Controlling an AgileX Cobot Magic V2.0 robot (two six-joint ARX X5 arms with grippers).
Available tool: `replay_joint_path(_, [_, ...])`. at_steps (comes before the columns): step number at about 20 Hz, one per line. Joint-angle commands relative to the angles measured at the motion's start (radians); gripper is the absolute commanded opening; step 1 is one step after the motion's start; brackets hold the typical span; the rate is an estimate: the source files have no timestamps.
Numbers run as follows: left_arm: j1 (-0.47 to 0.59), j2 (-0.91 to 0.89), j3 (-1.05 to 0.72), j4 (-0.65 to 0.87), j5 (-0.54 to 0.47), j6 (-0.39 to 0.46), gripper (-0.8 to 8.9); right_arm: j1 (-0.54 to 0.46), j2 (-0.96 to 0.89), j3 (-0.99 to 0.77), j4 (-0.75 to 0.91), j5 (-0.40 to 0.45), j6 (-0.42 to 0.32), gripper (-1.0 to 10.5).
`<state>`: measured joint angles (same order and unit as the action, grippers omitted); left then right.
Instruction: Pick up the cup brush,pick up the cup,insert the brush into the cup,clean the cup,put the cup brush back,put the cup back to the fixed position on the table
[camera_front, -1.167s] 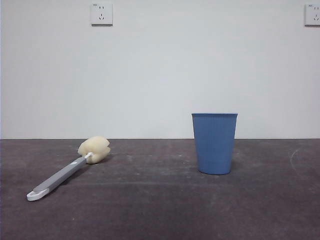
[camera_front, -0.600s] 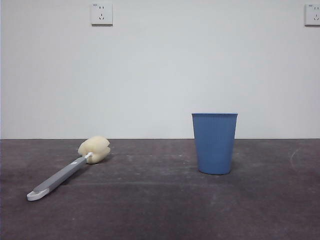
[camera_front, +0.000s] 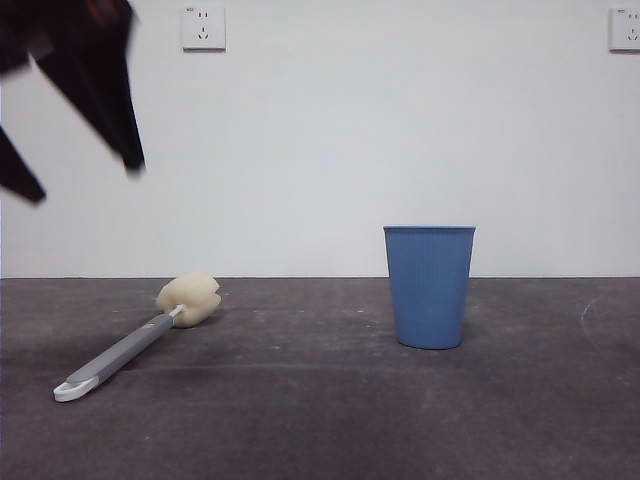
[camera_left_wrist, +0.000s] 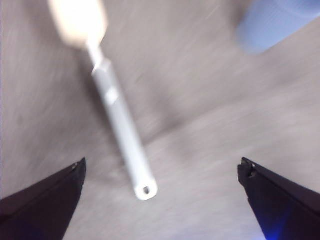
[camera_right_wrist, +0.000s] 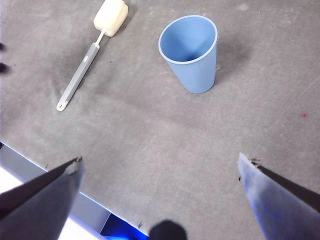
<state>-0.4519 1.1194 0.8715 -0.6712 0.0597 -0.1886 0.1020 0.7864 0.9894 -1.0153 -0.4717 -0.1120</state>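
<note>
A: Any writing or labels you can read?

B: None that is legible. Two white wall sockets (camera_front: 203, 28) sit high on the pale wall; the small marks above them are too tiny to read. The cup (camera_front: 429, 287) and the cup brush (camera_front: 140, 338) carry no visible text.

A: What does each view give you?

B: The front view shows the blue ribbed cup upright on the table (camera_front: 320, 420), with the brush lying flat well apart from it, sponge head toward the wall, white looped end nearest the camera. A dark blurred arm shows at the top corner above the brush. The right wrist view alone looks down into the cup's hollow interior (camera_right_wrist: 188, 52) and shows the brush (camera_right_wrist: 90, 55) at full length, plus a pale table edge. The left wrist view is motion-blurred: the brush handle (camera_left_wrist: 122, 135) runs between the jaws, and a corner of the cup (camera_left_wrist: 272, 25) is at the frame's edge.

A: And the grippers?

B: The left gripper (camera_left_wrist: 162, 170) hangs above the brush, jaws spread wide, touching nothing. The right gripper (camera_right_wrist: 160, 167) is high over the table, jaws also spread, holding nothing, well away from the cup.
</note>
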Motion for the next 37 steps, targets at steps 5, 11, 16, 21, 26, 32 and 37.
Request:
replay_joint_path(5, [-0.061, 0.251, 0.001, 0.061, -0.117, -0.102, 5.66, -0.001, -0.001, 0.002, 0.005, -0.001, 0.011, 5.7])
replay_joint_path(11, [-0.103, 0.417, 0.001, 0.100, -0.165, -0.134, 5.65, -0.001, -0.001, 0.002, 0.006, -0.001, 0.011, 5.7])
replay_joint_path(16, [-0.113, 0.489, 0.001, 0.129, -0.201, -0.161, 5.60, -0.001, -0.001, 0.002, 0.013, -0.001, 0.015, 5.6])
replay_joint_path(21, [-0.114, 0.495, 0.001, 0.145, -0.212, -0.183, 1.75, -0.001, -0.001, 0.002, 0.013, 0.000, 0.015, 5.6])
replay_joint_path(26, [-0.119, 0.488, 0.001, 0.136, -0.184, -0.186, 0.53, -0.001, -0.001, 0.002, 0.013, 0.000, 0.015, 5.6])
replay_joint_path(32, [-0.119, 0.465, 0.001, 0.119, -0.140, -0.185, 0.52, -0.001, -0.001, 0.002, 0.012, -0.001, 0.018, 5.6])
replay_joint_path(37, [-0.117, 0.443, 0.001, 0.102, -0.138, -0.174, -0.08, -0.001, -0.001, 0.002, 0.012, -0.001, 0.018, 5.6])
